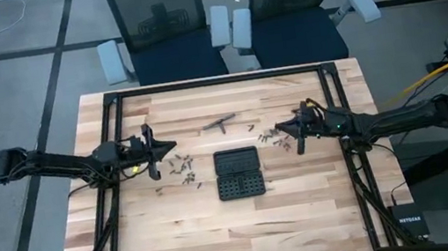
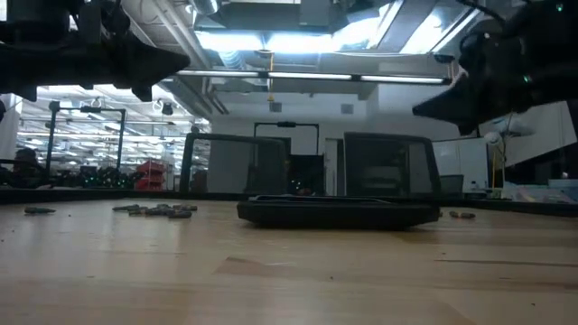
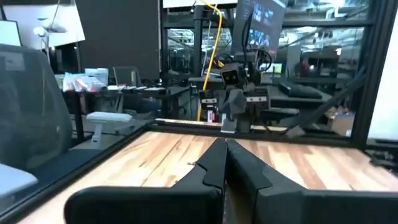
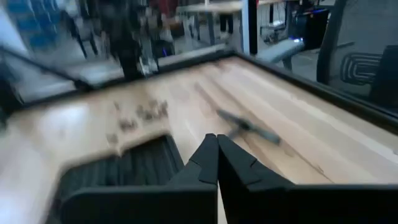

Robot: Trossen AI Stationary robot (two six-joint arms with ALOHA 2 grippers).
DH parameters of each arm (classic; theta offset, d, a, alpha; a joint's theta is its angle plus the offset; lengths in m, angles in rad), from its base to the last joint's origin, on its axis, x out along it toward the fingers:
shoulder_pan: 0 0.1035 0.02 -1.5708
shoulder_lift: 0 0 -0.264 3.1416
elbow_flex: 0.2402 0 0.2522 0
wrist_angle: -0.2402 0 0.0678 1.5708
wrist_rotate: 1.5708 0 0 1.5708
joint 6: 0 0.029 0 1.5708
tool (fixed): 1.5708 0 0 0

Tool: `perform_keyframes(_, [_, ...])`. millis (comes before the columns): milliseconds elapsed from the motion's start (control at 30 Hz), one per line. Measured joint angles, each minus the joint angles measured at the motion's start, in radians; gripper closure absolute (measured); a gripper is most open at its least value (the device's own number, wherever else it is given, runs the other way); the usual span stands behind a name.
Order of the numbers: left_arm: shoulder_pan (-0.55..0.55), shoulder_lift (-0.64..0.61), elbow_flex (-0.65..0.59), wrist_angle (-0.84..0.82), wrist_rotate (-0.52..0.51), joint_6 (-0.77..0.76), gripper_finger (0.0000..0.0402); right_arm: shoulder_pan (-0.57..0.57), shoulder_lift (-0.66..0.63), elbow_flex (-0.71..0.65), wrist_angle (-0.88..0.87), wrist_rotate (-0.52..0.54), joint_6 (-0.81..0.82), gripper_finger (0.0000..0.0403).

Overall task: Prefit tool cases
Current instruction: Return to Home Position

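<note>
The black tool case (image 1: 239, 173) lies open and flat on the table's middle, the near half showing its slot grid; it also shows in the low view (image 2: 339, 211) and the right wrist view (image 4: 118, 171). My left gripper (image 1: 165, 148) is shut and empty, held above the table to the case's left, pointing toward the table's right edge. My right gripper (image 1: 285, 127) is shut and empty, held above the table at the case's far right, pointing toward the left edge. The fingertips meet in both wrist views: left (image 3: 224, 149), right (image 4: 216, 144).
Loose dark bits (image 1: 181, 166) lie scattered left of the case; more bits (image 1: 275, 137) lie under my right gripper. A grey driver handle (image 1: 219, 124) lies toward the far edge. A black metal frame (image 1: 217, 82) runs around the table. Two chairs stand behind the far edge.
</note>
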Motion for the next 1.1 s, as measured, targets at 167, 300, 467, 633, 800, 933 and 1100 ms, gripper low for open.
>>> perform_keyframes(167, [-0.011,0.000,0.000,-0.051,0.001,0.018,0.0401,0.000,0.000,-0.055,0.037,0.001,-0.063,0.0403])
perform_keyframes(300, [-0.017,-0.001,0.000,-0.106,-0.008,0.042,0.0401,0.000,-0.001,-0.065,0.015,0.005,-0.095,0.0403])
perform_keyframes(467, [-0.017,0.000,0.000,-0.290,-0.024,0.040,0.0401,0.000,0.000,-0.065,-0.146,0.061,-0.139,0.0394])
perform_keyframes(633, [-0.017,0.000,0.000,-0.497,-0.024,0.040,0.0401,0.000,0.001,-0.065,-0.248,0.048,-0.139,0.0385])
perform_keyframes(800, [-0.017,0.000,0.000,-0.704,-0.024,0.040,0.0401,0.000,0.002,-0.065,-0.309,0.045,-0.138,0.0385])
perform_keyframes(933, [-0.017,0.000,0.000,-0.846,-0.024,0.038,0.0401,0.000,-0.006,-0.065,-0.332,0.045,-0.138,0.0385])
perform_keyframes(1100, [-0.017,-0.043,0.000,-0.854,-0.024,0.033,0.0402,0.000,-0.129,-0.065,-0.392,0.045,-0.138,0.0385])
